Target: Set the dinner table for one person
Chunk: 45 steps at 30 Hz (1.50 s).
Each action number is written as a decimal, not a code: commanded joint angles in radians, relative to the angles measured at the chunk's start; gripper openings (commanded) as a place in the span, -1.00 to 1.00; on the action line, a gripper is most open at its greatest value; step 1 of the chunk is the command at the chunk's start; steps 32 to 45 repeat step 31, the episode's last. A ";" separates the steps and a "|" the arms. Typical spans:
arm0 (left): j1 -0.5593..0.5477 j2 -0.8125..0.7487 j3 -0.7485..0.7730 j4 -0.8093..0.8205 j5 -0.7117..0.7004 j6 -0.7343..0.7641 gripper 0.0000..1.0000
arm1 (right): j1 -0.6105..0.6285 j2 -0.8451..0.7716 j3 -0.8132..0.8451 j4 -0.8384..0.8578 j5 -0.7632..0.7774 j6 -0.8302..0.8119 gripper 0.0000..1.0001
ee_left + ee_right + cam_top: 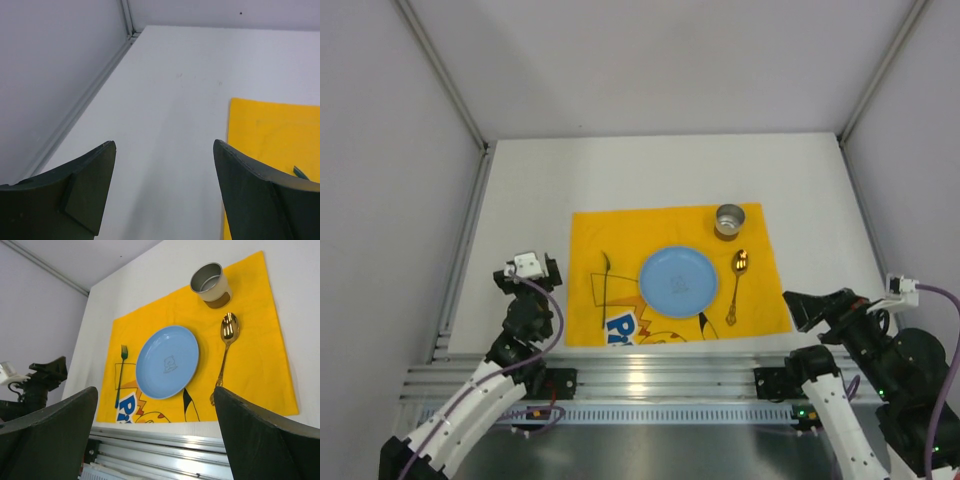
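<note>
On the white dinner table (650, 170) lies a yellow placemat (620, 235). It carries a blue plate (678, 281), a dark fork (606, 265) to the plate's left, a gold spoon (737, 285) to its right and a metal cup (730, 220) at the far right corner. My left gripper (528, 275) hovers over bare table left of the mat, open and empty (165, 145). Near the front rail, right of the mat, my right gripper (798, 305) stands open with nothing between its fingers (156, 390).
A ribbed aluminium rail (650, 380) runs along the near edge. A frame rail (460, 250) and grey walls close in the left side, with the same on the right. The left arm (40, 380) shows in the right wrist view.
</note>
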 commanded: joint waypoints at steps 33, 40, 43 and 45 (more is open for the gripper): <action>0.560 1.259 0.247 0.828 0.747 -0.161 0.98 | 0.009 0.445 -0.054 0.338 -0.029 -0.123 0.99; 0.560 1.259 0.247 0.828 0.747 -0.161 0.98 | 0.009 0.445 -0.054 0.338 -0.029 -0.123 0.99; 0.560 1.259 0.247 0.828 0.747 -0.161 0.98 | 0.009 0.445 -0.054 0.338 -0.029 -0.123 0.99; 0.560 1.259 0.247 0.828 0.747 -0.161 0.98 | 0.009 0.445 -0.054 0.338 -0.029 -0.123 0.99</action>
